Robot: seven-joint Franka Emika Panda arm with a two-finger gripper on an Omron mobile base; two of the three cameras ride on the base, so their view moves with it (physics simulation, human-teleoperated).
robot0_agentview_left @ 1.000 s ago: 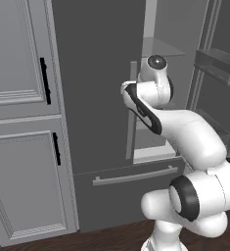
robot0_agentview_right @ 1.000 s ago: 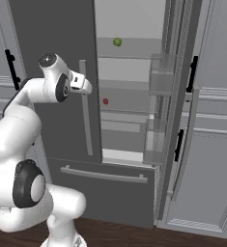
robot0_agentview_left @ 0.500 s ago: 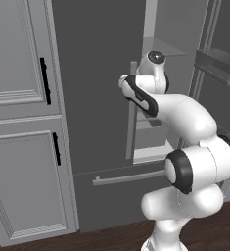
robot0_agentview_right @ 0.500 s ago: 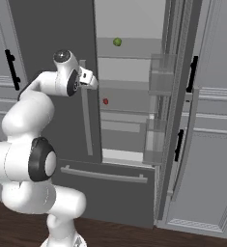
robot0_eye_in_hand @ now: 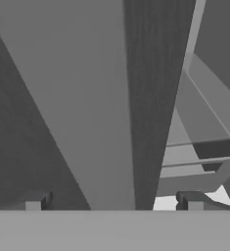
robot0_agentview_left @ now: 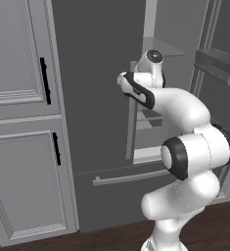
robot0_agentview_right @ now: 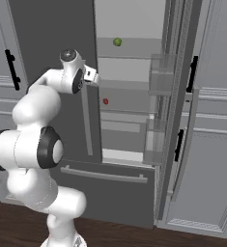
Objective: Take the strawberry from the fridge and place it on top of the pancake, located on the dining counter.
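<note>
Claw (robot0_eye_in_hand: 114, 203) parked at the open tall dark grey French-door fridge (robot0_agentview_right: 47, 29)
Fingers spread wide, gripping nothing; tiny red roundish strawberry (robot0_agentview_right: 105, 101) sits on a middle glass shelf near its left edge, small green fruit (robot0_agentview_right: 117, 42) higher up.

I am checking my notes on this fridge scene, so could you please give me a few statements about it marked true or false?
1. The fridge's right door stands open. True.
2. The strawberry sits on a shelf below the green fruit. True.
3. The claw is shut on the strawberry. False: its fingers stand apart with nothing between them, and the strawberry is still on its shelf.
4. The fridge's bottom drawer is pulled out. False: it is closed.
5. The green fruit lies on the floor. False: it rests on an upper fridge shelf.
</note>
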